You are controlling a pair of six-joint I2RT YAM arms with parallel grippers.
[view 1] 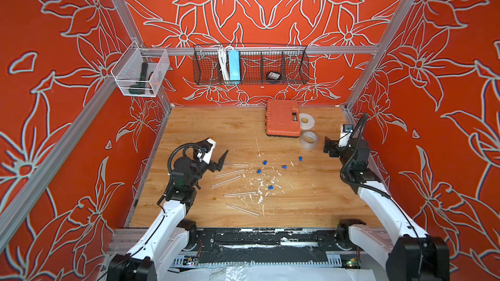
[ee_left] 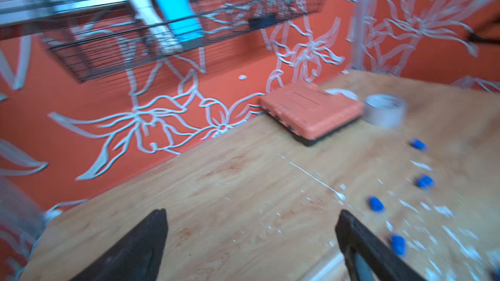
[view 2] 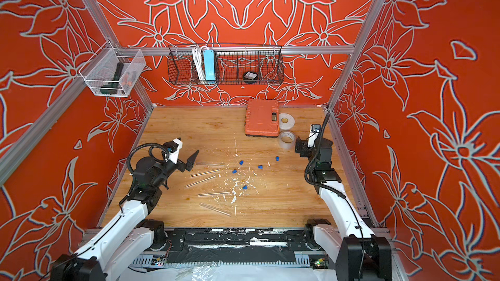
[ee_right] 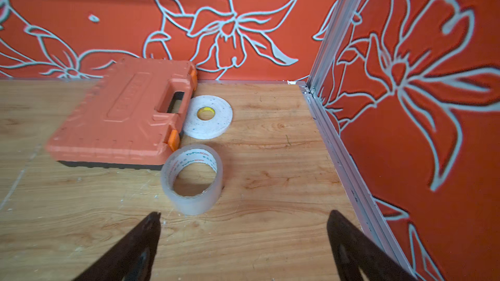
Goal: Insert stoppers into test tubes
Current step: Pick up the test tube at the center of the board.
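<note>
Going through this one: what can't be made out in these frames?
Test tubes: too thin in both top views to tell open ends; one end hides behind the left tool.
Stoppers: smeared by motion blur in the left wrist view.
Right wrist view: only two tape rolls and orange case; no tubes.
Dark item in the wire basket: too small in top views.
</note>
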